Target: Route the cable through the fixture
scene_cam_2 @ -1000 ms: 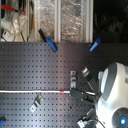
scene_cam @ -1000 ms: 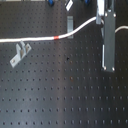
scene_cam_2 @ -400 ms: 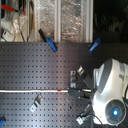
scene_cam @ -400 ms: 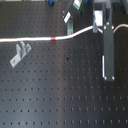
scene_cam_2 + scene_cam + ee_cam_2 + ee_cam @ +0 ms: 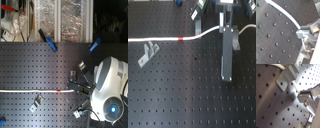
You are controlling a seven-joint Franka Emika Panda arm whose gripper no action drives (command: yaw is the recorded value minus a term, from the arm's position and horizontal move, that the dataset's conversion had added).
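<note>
The cable (image 5: pixel 158 39) lies across the black perforated worktop (image 5: pixel 183 95) as a long white line, running in from the first exterior view's left edge, past its short red band (image 5: pixel 181 38), then lifting in a gentle curve up to the gripper (image 5: pixel 227 31) near the first exterior view's upper right. There the gripper is closed on the cable, and a further stretch of white cord arcs away beyond it toward the first exterior view's right edge. In the second wrist view the cable (image 5: pixel 283 12) sweeps over the hole pattern and ends at the metal fingertips (image 5: pixel 306 35), which pinch it. A small grey metal fixture (image 5: pixel 147 54) stands on the worktop just below the cable in the first exterior view, left of the red band and apart from the cord. In the second exterior view the cable (image 5: pixel 25 91) runs level from the second exterior view's left to the white robot arm (image 5: pixel 110 87), with the red band (image 5: pixel 59 91) partway along and the fixture (image 5: pixel 36 103) just under it. Two blue clamps (image 5: pixel 50 42) sit at the worktop's far edge in that picture. The first wrist view shows a grey angled bracket (image 5: pixel 287 77) bolted to the worktop beside the gripper.
</note>
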